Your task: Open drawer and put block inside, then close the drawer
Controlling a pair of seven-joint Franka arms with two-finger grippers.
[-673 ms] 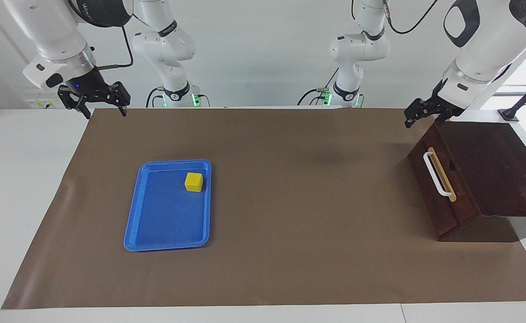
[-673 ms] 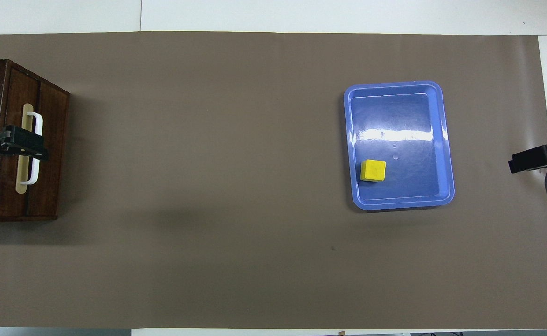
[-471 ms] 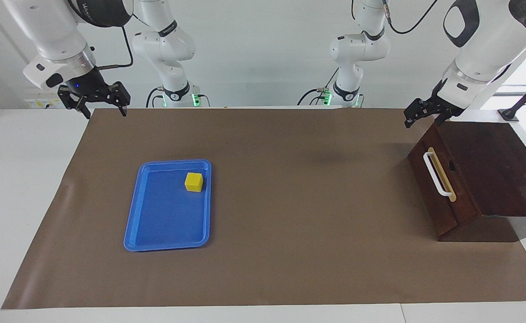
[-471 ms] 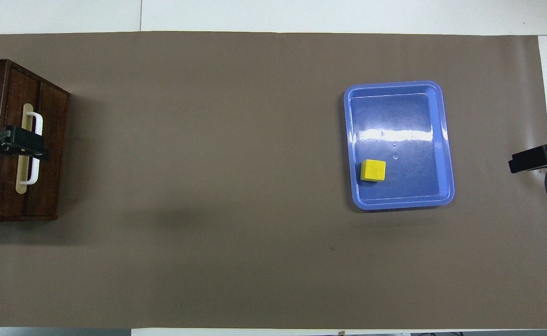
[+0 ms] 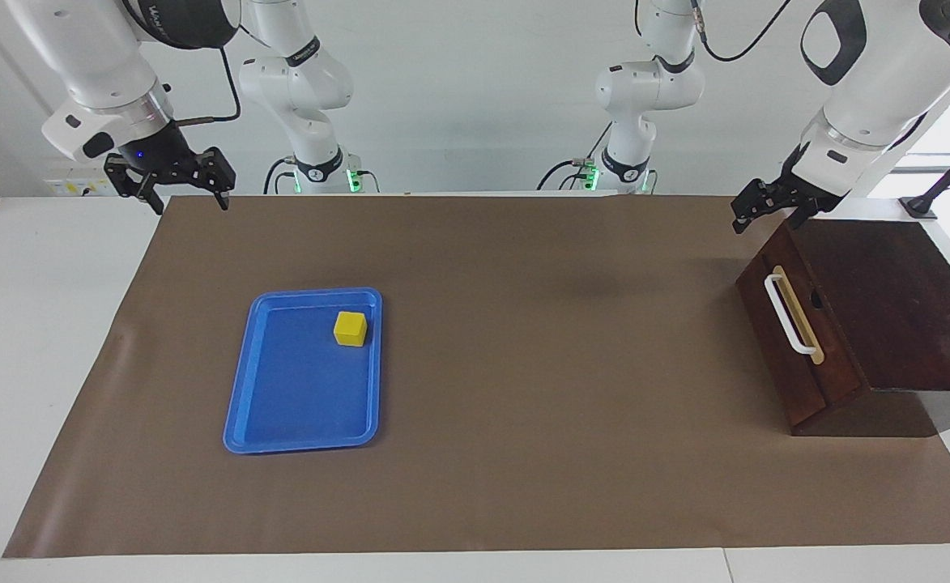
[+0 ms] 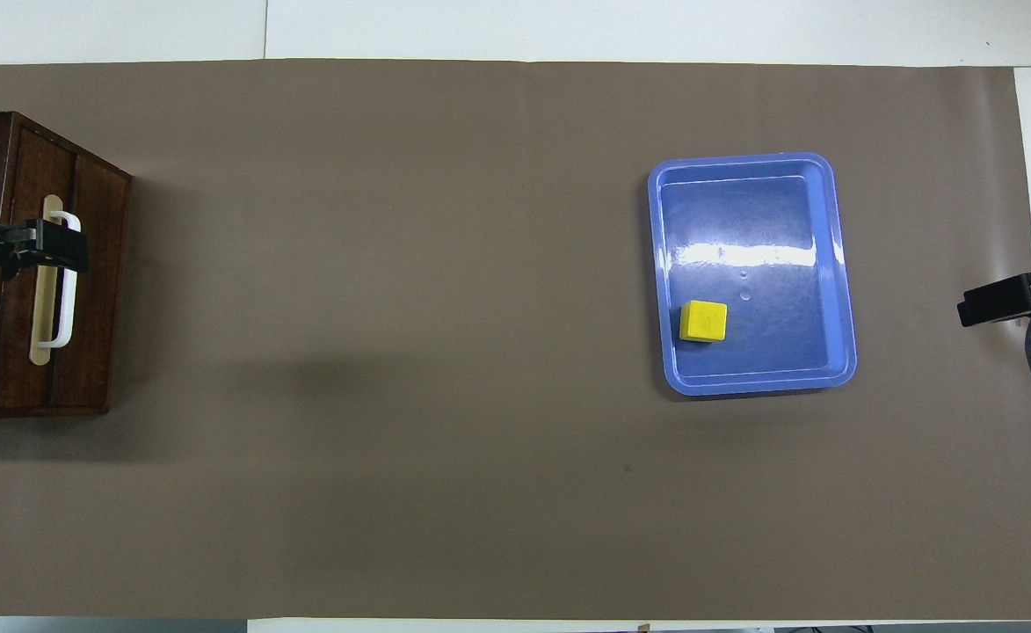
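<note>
The drawer [image 5: 782, 340] is shut in a dark wooden cabinet [image 5: 888, 300] at the left arm's end of the table, its white bar handle [image 5: 789, 316] facing the table's middle. My left gripper [image 5: 766, 220] hangs open above the cabinet's front top edge; from overhead the left gripper [image 6: 49, 253] covers part of the handle [image 6: 65, 308]. The yellow block [image 5: 351, 329] lies in a blue tray [image 5: 236, 405] toward the right arm's end. The right gripper [image 5: 191, 204] waits open, high over the mat's edge, away from the block [image 6: 703, 321].
A brown mat [image 5: 523, 364] covers most of the white table. The blue tray [image 6: 840, 264] holds only the block. The two arms' white bases [image 5: 313, 162] stand at the robots' edge of the table.
The left gripper has shifted slightly above the cabinet's front edge. The right arm, block, tray and drawer have not moved.
</note>
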